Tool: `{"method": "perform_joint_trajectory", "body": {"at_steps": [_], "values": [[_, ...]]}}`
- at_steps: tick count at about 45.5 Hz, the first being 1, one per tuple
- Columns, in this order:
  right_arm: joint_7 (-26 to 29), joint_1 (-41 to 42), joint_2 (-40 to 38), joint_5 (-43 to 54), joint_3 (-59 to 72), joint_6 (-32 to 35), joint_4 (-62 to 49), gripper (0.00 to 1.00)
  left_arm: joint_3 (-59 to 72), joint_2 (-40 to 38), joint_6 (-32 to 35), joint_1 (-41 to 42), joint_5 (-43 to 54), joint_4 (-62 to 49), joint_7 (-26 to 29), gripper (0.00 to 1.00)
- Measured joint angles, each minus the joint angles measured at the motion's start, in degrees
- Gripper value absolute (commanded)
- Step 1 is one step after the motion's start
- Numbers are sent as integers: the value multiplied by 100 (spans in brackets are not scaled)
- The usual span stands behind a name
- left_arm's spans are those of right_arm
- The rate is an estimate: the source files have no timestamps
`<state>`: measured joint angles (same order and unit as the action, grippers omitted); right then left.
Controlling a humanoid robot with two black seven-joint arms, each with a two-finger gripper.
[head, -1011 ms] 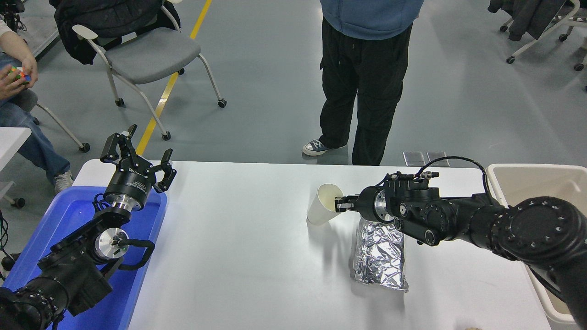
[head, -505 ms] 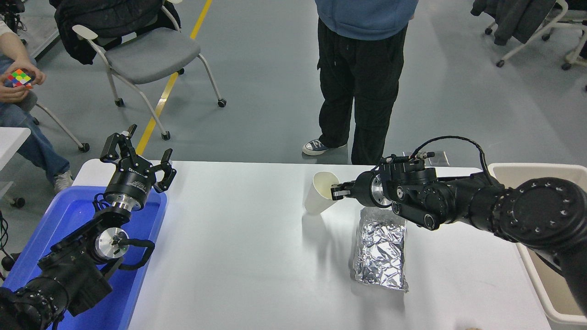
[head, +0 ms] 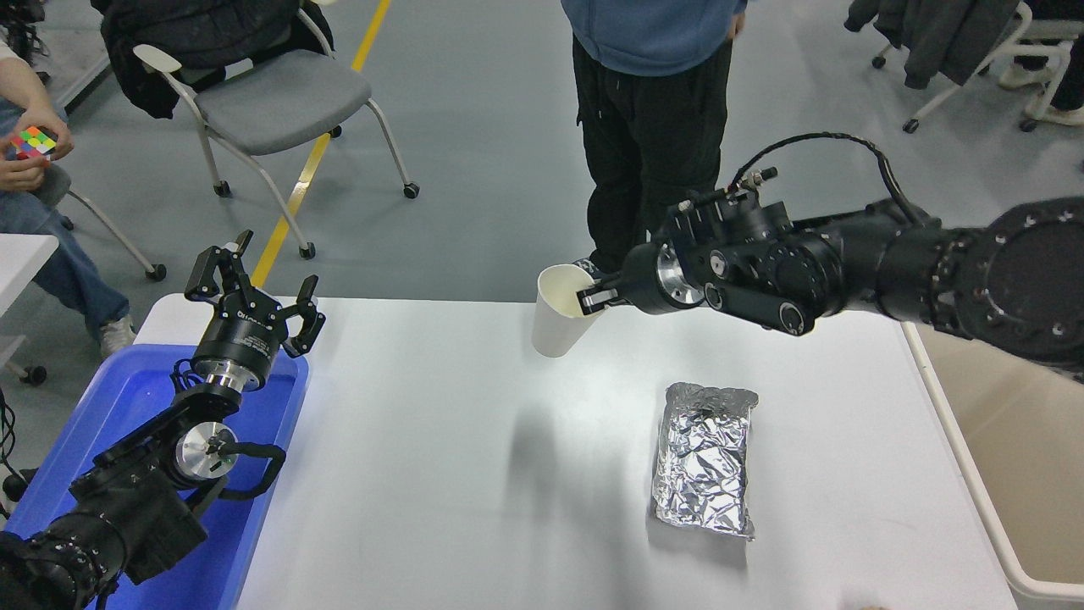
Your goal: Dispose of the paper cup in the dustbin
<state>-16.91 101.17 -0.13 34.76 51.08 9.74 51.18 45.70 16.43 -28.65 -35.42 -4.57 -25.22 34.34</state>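
The white paper cup (head: 557, 315) hangs in the air above the far middle of the white table (head: 440, 474), mouth tilted up and toward me. My right gripper (head: 590, 297) is shut on the cup's rim and holds it clear of the table. The beige dustbin (head: 1012, 457) stands at the table's right end, partly under my right arm and cut by the picture's edge. My left gripper (head: 254, 284) is open and parked over the blue bin at the lower left.
A crinkled silver foil pouch (head: 705, 457) lies on the table right of centre. A bright blue bin (head: 127, 398) stands at the left end. A person (head: 652, 127) stands at the far side; another sits at the far left with a colour cube.
My right gripper has lifted the cup off the table and carried it up and a little left. The arm has risen off the foil pouch, which now shows fully.
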Motion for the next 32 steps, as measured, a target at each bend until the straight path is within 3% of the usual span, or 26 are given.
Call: {"method": "perform_joint_trajectory", "body": {"at_steps": [15,32], "values": [[-48,1067,-398,-31,191,82,980,0,0,0,0,0,0,1,0,100],[-74,1607,-525,-42,351,110,1333,0,1,0,0,0,0,2,1,100]]}}
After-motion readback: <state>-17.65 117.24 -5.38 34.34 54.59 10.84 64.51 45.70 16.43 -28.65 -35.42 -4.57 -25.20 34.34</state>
